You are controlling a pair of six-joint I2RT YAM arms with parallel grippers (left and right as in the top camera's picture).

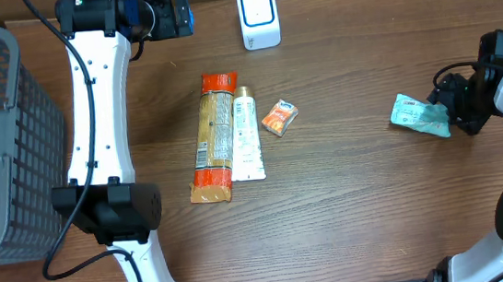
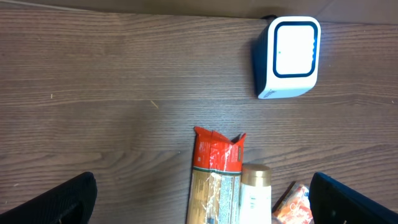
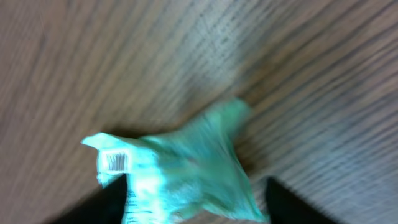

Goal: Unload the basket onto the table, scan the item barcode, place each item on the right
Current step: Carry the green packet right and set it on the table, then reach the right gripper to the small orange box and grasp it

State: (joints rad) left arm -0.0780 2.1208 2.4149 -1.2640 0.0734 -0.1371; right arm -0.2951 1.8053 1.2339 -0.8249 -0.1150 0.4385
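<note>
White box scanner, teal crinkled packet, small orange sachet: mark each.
White box scanner (image 1: 258,17), overhead view, front face.
Teal crinkled packet (image 1: 418,116), overhead view, wrapper's middle.
Small orange sachet (image 1: 280,117), overhead view, its centre.

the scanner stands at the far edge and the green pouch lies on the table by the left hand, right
No: the green pouch lies by the right hand, not the left, as the overhead view shows. The scanner does stand at the far edge.

Wide-spread left tool; right tool parted too.
</note>
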